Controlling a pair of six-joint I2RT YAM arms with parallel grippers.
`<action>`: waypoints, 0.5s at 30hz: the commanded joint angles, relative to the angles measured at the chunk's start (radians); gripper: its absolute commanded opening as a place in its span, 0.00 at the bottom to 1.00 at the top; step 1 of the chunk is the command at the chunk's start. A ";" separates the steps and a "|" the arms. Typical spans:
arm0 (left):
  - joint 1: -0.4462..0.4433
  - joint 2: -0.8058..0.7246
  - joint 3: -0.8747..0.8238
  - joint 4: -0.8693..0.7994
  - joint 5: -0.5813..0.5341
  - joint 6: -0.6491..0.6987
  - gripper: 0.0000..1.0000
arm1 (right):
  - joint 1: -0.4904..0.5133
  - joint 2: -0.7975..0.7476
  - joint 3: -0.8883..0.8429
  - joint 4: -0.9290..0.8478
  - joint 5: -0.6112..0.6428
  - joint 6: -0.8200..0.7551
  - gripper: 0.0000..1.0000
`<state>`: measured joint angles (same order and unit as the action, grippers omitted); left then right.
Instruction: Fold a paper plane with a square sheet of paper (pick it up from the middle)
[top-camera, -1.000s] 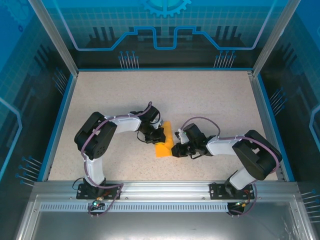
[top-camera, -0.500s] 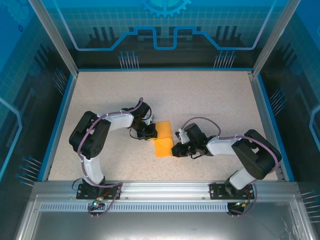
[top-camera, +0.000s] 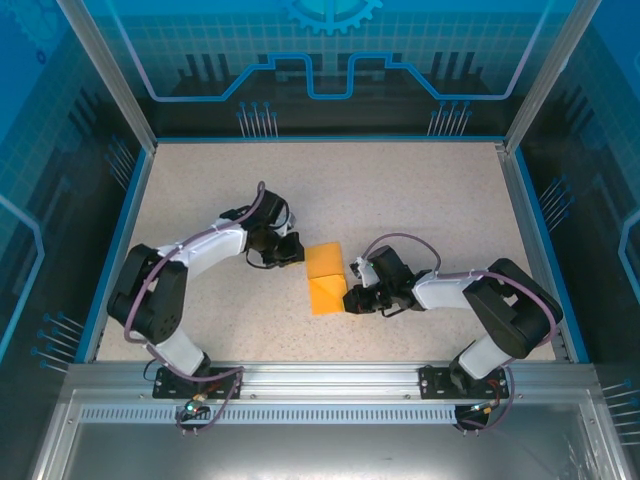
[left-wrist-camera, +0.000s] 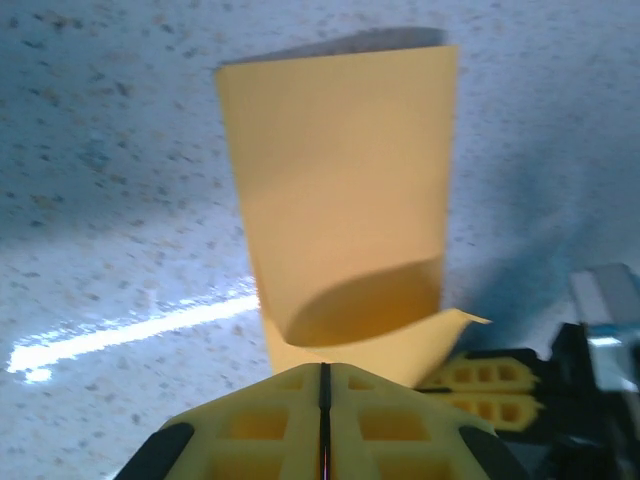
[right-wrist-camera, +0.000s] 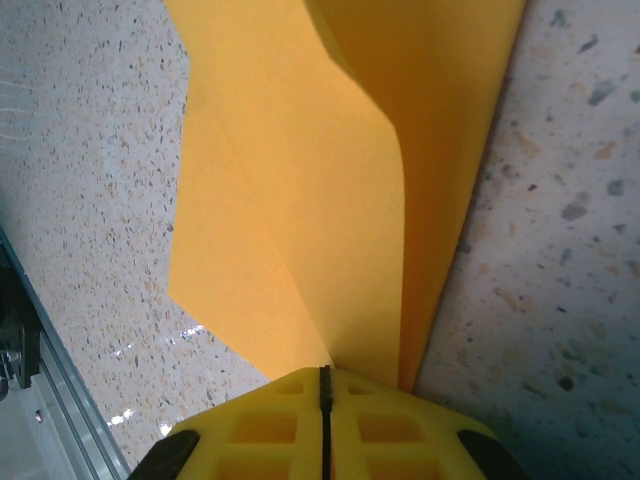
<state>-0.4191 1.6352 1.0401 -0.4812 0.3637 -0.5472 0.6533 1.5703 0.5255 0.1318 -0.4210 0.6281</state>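
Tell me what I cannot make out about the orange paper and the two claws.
Right wrist view: the right claw covers the near edge of the square sheet of paper; pinched or only pressed, cannot tell.
Left wrist view: blurred; the left claw hides part of the sheet's near edge, so contact is unclear.
Top view: the folds are too small to count.

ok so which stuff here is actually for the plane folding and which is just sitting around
For the job:
- orange paper, part folded
- right arm, jaws shut on the paper's right edge
- left arm, jaws shut beside the paper's left side

Just there:
- speckled table
- metal rail in front
- blue walls
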 joint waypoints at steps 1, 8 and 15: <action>-0.055 -0.006 -0.043 0.030 0.076 -0.071 0.09 | -0.003 0.053 -0.042 -0.182 0.055 -0.003 0.08; -0.141 0.094 -0.046 0.152 0.112 -0.129 0.08 | -0.004 0.057 -0.034 -0.176 0.052 -0.001 0.08; -0.152 0.184 -0.057 0.201 0.117 -0.124 0.08 | -0.004 0.049 -0.030 -0.175 0.054 0.002 0.08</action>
<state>-0.5663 1.7924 1.0008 -0.3073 0.4511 -0.6567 0.6533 1.5723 0.5316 0.1230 -0.4210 0.6281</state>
